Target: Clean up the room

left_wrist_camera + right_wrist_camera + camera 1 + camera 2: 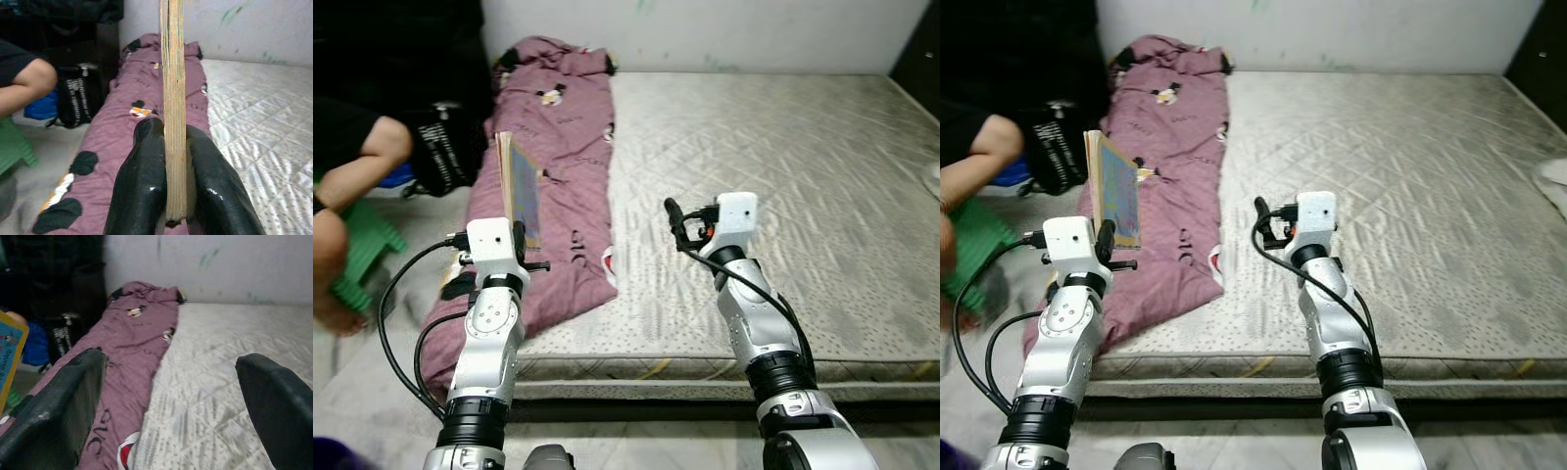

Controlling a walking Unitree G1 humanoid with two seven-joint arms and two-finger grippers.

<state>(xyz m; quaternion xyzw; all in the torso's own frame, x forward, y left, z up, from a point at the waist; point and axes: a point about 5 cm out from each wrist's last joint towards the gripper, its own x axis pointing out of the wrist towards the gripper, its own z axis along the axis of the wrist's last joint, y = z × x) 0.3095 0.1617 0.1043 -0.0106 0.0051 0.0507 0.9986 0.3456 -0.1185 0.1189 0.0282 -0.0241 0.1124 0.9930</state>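
Note:
My left gripper (520, 235) is shut on a thin book (519, 186) with a blue cover, held upright on edge above the purple blanket (563, 117). In the left wrist view the book's page edge (174, 98) stands pinched between the two black fingers (142, 186). My right gripper (675, 223) is open and holds nothing; it hovers over the grey mattress (783, 166) just right of the blanket. In the right wrist view its fingers (58, 406) stand wide apart with the blanket (132, 347) ahead.
A person's arm (362, 162) and foot (333, 313) show at the left, by a green stool (357, 250). A black bag (445, 147) lies on the floor beside the mattress. A white wall (705, 29) runs behind the bed.

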